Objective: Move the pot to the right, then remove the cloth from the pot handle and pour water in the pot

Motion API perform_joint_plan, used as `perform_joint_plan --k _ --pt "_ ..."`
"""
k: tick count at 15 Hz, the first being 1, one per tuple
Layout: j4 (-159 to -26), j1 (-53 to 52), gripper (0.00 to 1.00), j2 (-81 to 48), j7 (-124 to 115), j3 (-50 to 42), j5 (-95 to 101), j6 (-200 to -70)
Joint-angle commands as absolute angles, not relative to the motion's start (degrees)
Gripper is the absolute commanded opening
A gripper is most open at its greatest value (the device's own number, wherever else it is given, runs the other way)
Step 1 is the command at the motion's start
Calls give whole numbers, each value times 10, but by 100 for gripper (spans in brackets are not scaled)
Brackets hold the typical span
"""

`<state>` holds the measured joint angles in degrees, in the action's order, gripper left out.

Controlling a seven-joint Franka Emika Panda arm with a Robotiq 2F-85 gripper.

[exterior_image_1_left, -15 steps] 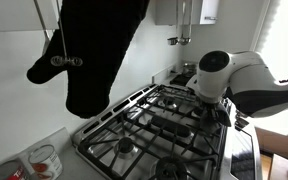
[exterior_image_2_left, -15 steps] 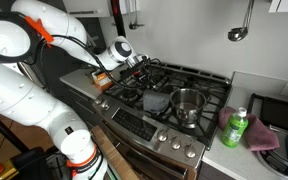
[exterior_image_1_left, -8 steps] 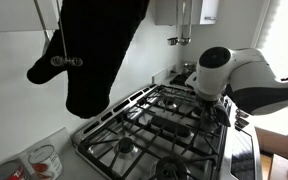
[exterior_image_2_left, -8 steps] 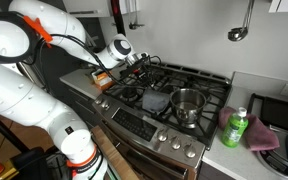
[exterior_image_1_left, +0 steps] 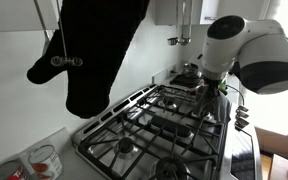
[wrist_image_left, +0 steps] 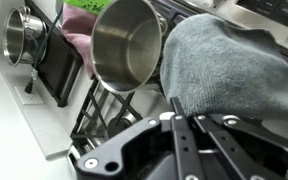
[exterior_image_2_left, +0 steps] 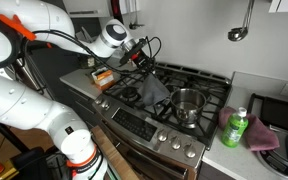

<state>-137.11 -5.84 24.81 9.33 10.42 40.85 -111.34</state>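
Note:
A steel pot stands on the front burner of the gas stove; in the wrist view the pot looks empty. A grey cloth hangs from my gripper, lifted above the grates just beside the pot. In the wrist view the cloth fills the upper right, and my gripper is shut on its edge. In an exterior view my arm is raised over the stove; the cloth is visible there.
A green bottle and a pink cloth lie on the counter past the pot. A box sits by the stove. A black oven mitt hangs close to the camera. Cans stand nearby.
My arm has risen and pulled the grey cloth up off the grates beside the pot. The pot has not moved.

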Motion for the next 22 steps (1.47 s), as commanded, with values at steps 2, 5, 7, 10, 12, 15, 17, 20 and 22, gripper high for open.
perform_joint_plan --k 2,5,7,10,12,15,17,20,22 --pt "-1350 -70 1 272 119 97 431 -1079" --pt "-1322 -78 1 272 112 103 440 -1085" --pt "-1299 -94 1 264 115 107 433 -1109" --pt "-1268 -121 1 239 101 118 410 -1166" --pt "-1254 -140 1 217 92 123 369 -1217" --pt "-1243 -158 1 179 94 130 281 -1265" --pt "-1241 -163 1 158 101 137 230 -1280" --pt "-1239 -162 1 133 96 145 189 -1283" --pt "-1235 -158 29 129 90 146 183 -1288"
